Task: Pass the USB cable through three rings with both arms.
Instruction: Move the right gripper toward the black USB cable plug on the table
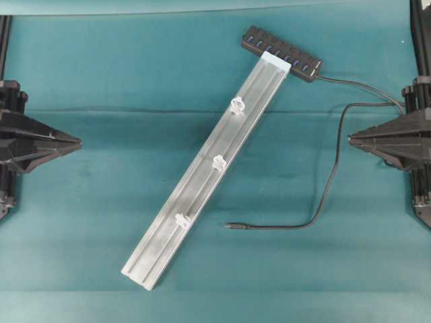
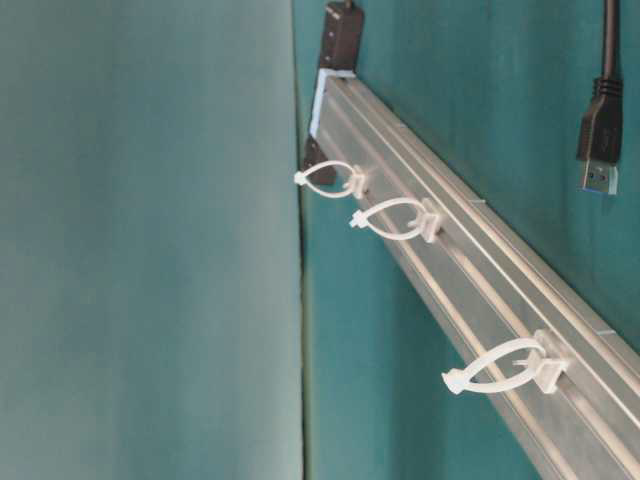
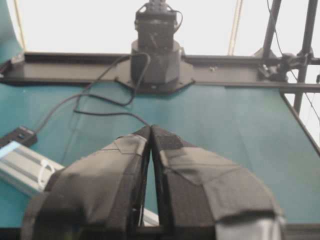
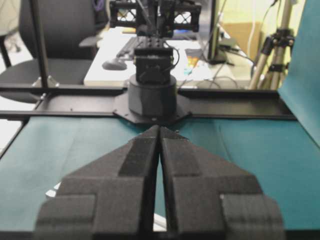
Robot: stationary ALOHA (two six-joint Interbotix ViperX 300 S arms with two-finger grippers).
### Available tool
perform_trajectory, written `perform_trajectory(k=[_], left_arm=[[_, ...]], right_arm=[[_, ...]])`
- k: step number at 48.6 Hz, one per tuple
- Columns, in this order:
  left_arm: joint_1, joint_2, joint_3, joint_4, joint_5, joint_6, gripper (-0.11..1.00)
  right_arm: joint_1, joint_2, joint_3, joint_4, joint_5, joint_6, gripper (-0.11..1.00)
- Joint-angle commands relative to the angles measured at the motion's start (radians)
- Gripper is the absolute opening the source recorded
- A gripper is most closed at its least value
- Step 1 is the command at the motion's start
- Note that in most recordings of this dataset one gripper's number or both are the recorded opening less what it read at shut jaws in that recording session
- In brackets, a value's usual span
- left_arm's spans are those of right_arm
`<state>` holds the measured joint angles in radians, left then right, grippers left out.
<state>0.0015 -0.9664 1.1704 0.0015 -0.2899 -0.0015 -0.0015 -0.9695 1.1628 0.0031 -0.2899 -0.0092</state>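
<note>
Teal cloth covers the counter (image 1: 101,74), which carries every item listed. Item: silver rail (image 1: 202,182), lying diagonally from lower left to upper right in the overhead view, its upper end touching a black multi-port hub (image 1: 281,52). Item: three rings (image 1: 219,161), translucent-white loops spaced along the rail; the table-level view shows each standing clear off the rail's face with its opening along the rail's length. Item: USB cable (image 1: 330,182), running from the hub's right end, looping near the right tool, then curving down and left to end in a small plug (image 1: 232,227) lying flat on the cloth, just right of the rail and nearest the lowest ring, touching neither. Item: left tool (image 1: 77,142), at the left edge, tips together, holding nothing. Item: right tool (image 1: 351,138), at the right edge, likewise closed to a point and empty; both wrist views confirm the pads meet with nothing between them. Status, judged: threading not begun; the step in hand is picking up the plug. Handling note: the right tool sits nearer and would have to open first, then pinch the cord just behind the plug so a short stiff length projects for aiming. Align that length with the ring openings, feed from one end of the rail, and let the left tool take the plug on the far side. Risk: slack dragging the hub or nudging the rail.
</note>
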Motion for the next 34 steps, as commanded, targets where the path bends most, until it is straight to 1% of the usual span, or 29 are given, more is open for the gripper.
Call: perform_trajectory(k=[1, 2, 4, 7, 8, 12, 22, 34], left_arm=[[-0.015, 0.017, -0.040, 0.014, 0.021, -0.031, 0.14], [-0.015, 0.017, -0.046, 0.015, 0.031, -0.034, 0.14], [-0.017, 0.020, -0.054, 0.015, 0.049, -0.043, 0.09], [-0.020, 0.023, -0.066, 0.015, 0.069, -0.051, 0.01], [-0.023, 0.023, -0.071, 0.014, 0.074, -0.054, -0.01], [-0.028, 0.025, -0.083, 0.015, 0.086, -0.054, -0.01], [-0.026, 0.025, -0.092, 0.017, 0.087, -0.054, -0.01], [-0.011, 0.037, -0.094, 0.015, 0.097, -0.052, -0.01]], right_arm=[[0.005, 0.020, -0.005, 0.006, -0.005, 0.025, 0.09], [0.011, 0.031, -0.011, 0.025, 0.009, 0.032, 0.09], [0.018, 0.046, -0.026, 0.057, 0.044, 0.051, 0.08], [0.018, 0.077, -0.058, 0.091, 0.126, 0.089, 0.01], [0.018, 0.087, -0.067, 0.095, 0.156, 0.101, 0.00], [0.020, 0.132, -0.118, 0.094, 0.284, 0.129, 0.00], [0.031, 0.273, -0.252, 0.094, 0.575, 0.132, 0.00], [0.071, 0.515, -0.416, 0.094, 0.834, 0.130, 0.00]])
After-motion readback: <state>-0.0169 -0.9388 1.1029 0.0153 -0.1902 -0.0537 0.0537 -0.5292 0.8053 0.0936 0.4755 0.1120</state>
